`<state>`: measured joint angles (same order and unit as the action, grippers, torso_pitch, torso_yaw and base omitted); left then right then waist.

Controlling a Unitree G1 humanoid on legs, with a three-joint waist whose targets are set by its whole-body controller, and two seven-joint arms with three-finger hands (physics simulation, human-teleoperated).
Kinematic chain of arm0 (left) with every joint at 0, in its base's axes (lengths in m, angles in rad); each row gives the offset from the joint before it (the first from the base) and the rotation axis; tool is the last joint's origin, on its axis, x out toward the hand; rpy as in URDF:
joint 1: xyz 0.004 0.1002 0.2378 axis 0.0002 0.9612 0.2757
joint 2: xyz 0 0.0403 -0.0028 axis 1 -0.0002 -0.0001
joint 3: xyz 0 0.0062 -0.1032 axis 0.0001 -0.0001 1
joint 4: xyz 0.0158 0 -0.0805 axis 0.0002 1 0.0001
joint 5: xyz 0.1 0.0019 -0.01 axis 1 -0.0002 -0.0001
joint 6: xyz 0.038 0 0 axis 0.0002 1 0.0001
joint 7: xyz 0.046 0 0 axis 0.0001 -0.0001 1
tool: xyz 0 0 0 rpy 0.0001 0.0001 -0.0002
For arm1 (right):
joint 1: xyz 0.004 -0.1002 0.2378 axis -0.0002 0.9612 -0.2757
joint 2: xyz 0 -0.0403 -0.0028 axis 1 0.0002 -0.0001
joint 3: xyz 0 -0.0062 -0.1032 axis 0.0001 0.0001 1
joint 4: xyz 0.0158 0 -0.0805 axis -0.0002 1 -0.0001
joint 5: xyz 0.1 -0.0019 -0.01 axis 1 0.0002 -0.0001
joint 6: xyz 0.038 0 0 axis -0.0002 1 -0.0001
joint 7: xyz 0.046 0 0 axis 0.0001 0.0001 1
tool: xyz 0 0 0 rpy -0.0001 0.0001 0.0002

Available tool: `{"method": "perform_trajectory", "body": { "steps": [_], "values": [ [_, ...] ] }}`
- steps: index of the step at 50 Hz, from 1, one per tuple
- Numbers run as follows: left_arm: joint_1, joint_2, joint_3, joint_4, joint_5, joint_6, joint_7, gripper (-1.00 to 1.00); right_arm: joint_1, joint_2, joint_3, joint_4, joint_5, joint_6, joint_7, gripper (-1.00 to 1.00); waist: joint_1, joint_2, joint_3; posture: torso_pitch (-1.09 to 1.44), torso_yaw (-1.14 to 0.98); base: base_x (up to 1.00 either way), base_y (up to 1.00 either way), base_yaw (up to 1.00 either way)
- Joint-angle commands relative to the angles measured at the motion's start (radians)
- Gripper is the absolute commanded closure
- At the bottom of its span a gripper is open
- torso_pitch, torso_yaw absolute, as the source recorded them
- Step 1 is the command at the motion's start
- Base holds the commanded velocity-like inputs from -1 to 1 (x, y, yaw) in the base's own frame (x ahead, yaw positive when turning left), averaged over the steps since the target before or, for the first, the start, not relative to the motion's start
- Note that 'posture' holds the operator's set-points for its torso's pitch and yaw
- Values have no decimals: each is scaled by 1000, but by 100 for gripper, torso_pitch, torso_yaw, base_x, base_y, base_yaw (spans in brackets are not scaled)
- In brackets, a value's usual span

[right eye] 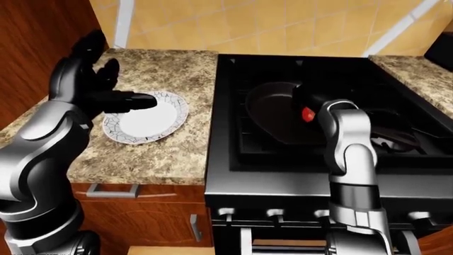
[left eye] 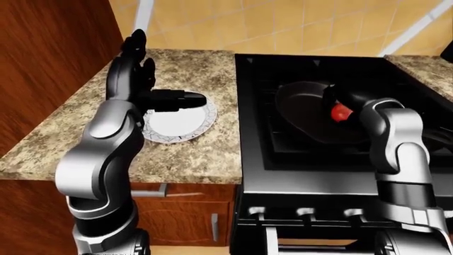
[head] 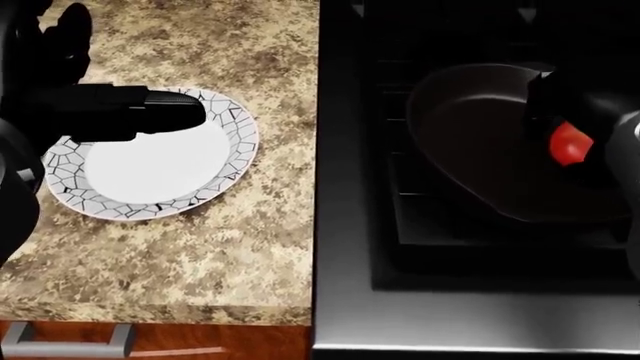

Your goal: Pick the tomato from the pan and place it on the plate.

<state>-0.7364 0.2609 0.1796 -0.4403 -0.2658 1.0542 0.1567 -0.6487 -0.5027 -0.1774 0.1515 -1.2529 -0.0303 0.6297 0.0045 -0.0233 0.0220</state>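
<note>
Nearest, in the eye views: steel stove front with knobs [left eye: 306, 212], wood cabinet door and drawer handle [head: 60, 346] under the tabletop [head: 200, 255] edge. Right hand [head: 575, 112] sits over the pan [head: 470, 142] on the stove [head: 400, 247]; its dark fingers [head: 545, 94] wrap the tomato [head: 568, 142], only a red sliver showing between them, so they read as closed round it. Tomato appears at or just above the pan's right side; whether it is clear of the pan floor cannot be told. Judged handling: light, round, smooth skin, likely slippery, soft enough to bruise or squirt out under a hard pinch. Best held round the widest part with fingers spread on opposite sides, moderate squeeze, kept level in transit. Left hand [left eye: 134, 69] is raised over the tabletop, fingers open and upright, holding nothing; its black thumb stretches across the upper part of the plate [head: 170, 180] in the head view. Plate is white with a cracked-line rim, lying flat on speckled granite tabletop, well apart from the pan and left of the stove edge. Carry goes leftward over the pan rim and stove lip. Farther off: dark grates, a second burner with something dark at right, tan tiled wall [left eye: 283, 26], tall wood cabinet [left eye: 49, 58] at left.
</note>
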Motion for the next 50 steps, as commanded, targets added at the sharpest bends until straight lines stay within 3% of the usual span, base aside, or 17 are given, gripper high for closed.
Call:
{"method": "perform_trajectory", "body": {
  "steps": [1, 13, 31, 50],
  "values": [
    [-30, 8, 6, -27, 2, -32, 1, -100, 0, 0, 6, 21, 18, 0, 36, 25, -2, 4, -17, 0, 0, 0, 0, 0],
    [-30, 8, 7, -36, 1, -23, 2, -100, 20, 10, 10, 23, 24, 9, 14, 22, -2, 1, -18, 0, 0, 0, 0, 0],
    [-40, 15, 14, -28, -10, -24, 7, -100, -132, -5, 29, 70, 41, 35, 30, 39, -4, 10, -12, 0, 0, 0, 0, 0],
    [-49, 37, 35, -40, -40, -8, 23, -100, -242, 3, 50, 111, 44, 53, 37, 42, -8, 23, -5, 0, 0, 0, 0, 0]
  ]
}}
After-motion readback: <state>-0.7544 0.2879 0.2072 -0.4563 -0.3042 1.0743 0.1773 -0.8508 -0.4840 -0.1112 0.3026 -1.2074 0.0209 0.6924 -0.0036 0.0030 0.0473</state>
